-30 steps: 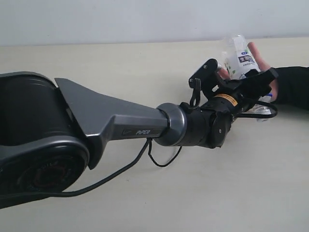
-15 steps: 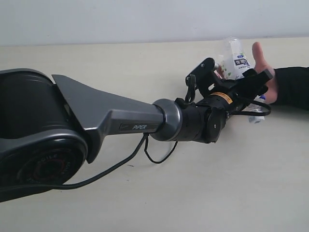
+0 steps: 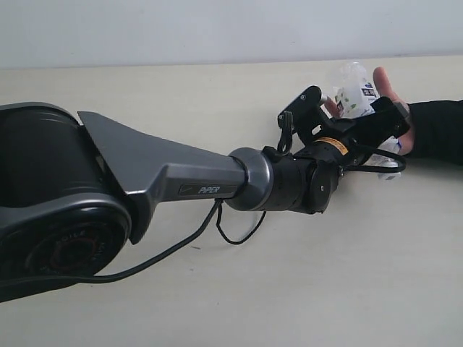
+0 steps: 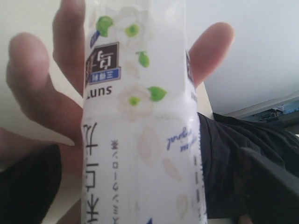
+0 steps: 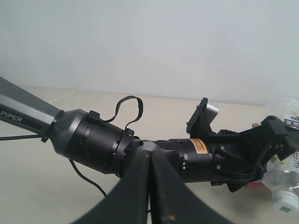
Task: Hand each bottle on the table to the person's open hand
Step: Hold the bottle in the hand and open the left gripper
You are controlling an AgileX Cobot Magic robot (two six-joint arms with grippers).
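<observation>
A clear bottle with a floral white label (image 3: 353,92) leans tilted against the person's open hand (image 3: 384,81) at the far right of the table (image 3: 217,289). In the left wrist view this bottle (image 4: 135,116) fills the middle, with the palm and spread fingers (image 4: 37,93) behind it. My left gripper (image 3: 353,106) reaches across, its fingers spread wide either side of the bottle, open. The bottle's lower end is just under the hand; its white cap (image 5: 285,203) shows in the right wrist view. My right gripper (image 5: 150,156) is shut and empty.
The person's black sleeve (image 3: 438,130) comes in from the right edge. My left arm's long grey link (image 3: 166,181) and a loose black cable (image 3: 239,235) stretch across the middle of the table. A pale wall (image 3: 217,29) stands behind the table.
The left gripper's fingers have spread. The floral bottle has shifted a little in the hand, and the arm has drawn back slightly to the left.
</observation>
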